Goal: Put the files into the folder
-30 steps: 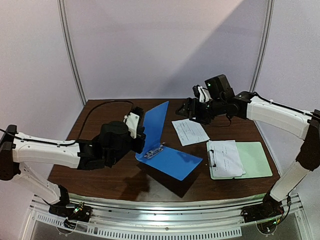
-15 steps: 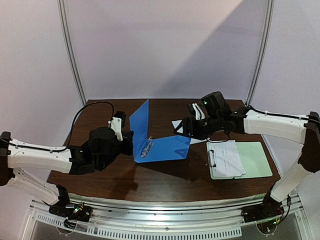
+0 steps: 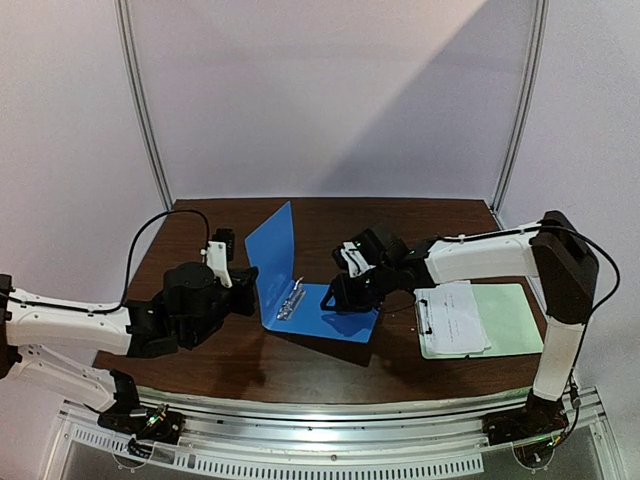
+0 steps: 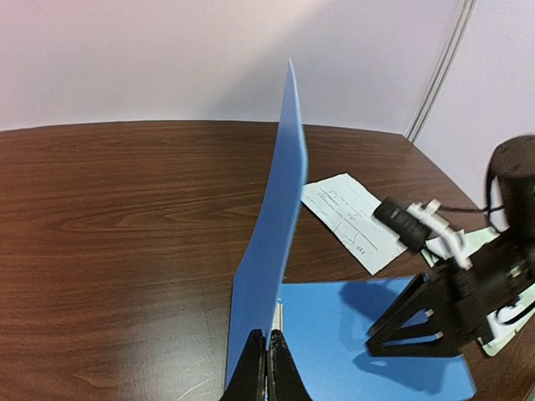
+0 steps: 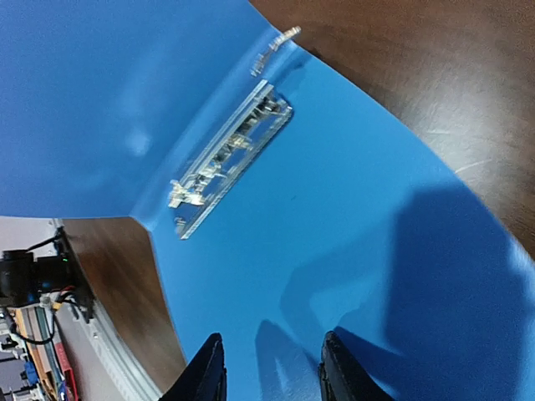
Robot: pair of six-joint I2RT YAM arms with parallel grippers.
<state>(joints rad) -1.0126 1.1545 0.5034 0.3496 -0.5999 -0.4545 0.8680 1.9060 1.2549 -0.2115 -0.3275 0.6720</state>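
The blue folder (image 3: 345,315) is open like a book on the table. Its back panel slopes, its right end raised off the table, and its cover (image 3: 272,262) stands almost upright at the left side. Inside, close to the hinge, sits a small metal clip (image 5: 230,154).

The left gripper (image 4: 267,355) is pressed together on the near edge of the cover and holds it up. The right gripper (image 5: 272,368) is over the back panel with its fingers parted and nothing between them — whether the tips touch the plastic I cannot tell.

Outside the folder, one paper sheet (image 4: 347,217) lies on the wood just beyond it. The other sheet (image 3: 455,318) rests on the pale green clipboard (image 3: 512,315) to the right.

The table (image 3: 300,365) is of dark brown wood. Behind it is a pale lilac wall (image 3: 330,100) with two metal posts (image 3: 142,100) — one at each side.
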